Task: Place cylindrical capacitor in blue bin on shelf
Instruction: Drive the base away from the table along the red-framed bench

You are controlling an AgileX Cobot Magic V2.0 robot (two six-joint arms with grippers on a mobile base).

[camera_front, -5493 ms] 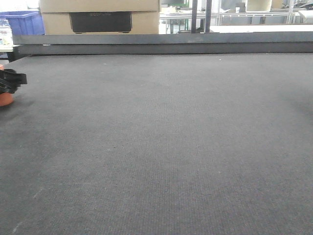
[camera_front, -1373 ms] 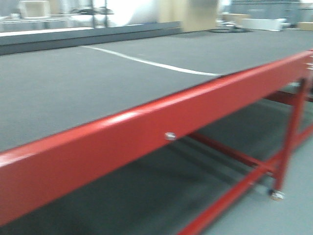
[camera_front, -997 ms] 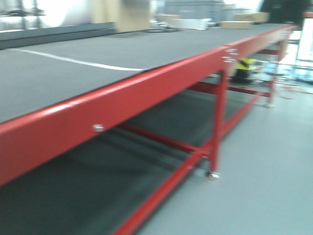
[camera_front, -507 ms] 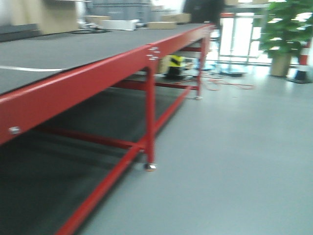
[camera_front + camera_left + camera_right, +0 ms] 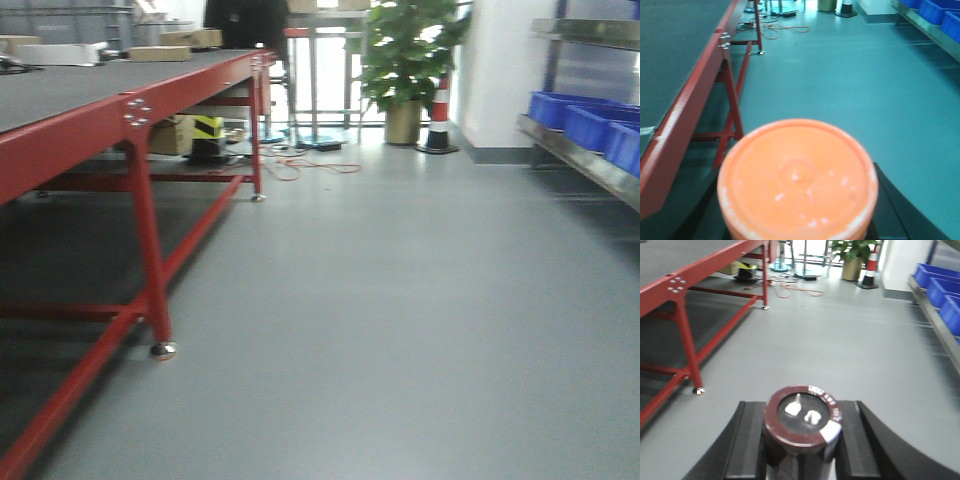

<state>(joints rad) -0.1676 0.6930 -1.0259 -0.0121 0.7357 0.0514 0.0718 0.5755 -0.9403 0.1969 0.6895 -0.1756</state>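
Observation:
In the left wrist view my left gripper [image 5: 797,217] is shut on an orange cylinder seen end-on; its side lettering is hidden. A black finger [image 5: 892,207] shows on each side of it. In the right wrist view my right gripper [image 5: 802,442] is shut on the cylindrical capacitor, a dark maroon cylinder [image 5: 804,415] with two metal terminals on top. The steel shelf [image 5: 585,165] runs along the right wall with blue bins [image 5: 565,108] on it. It also shows in the right wrist view [image 5: 940,332] with its bins [image 5: 940,287]. Neither gripper shows in the front view.
A long red-framed table [image 5: 130,100] with a dark top runs along the left, its legs [image 5: 148,260] on the grey floor. A potted plant [image 5: 405,50], a traffic cone [image 5: 438,115] and loose cables [image 5: 300,165] lie ahead. A box [image 5: 195,135] sits under the table.
The front view has swung right, from the dark table top past its red edge to the open floor. The shelf with blue bins has come into view.

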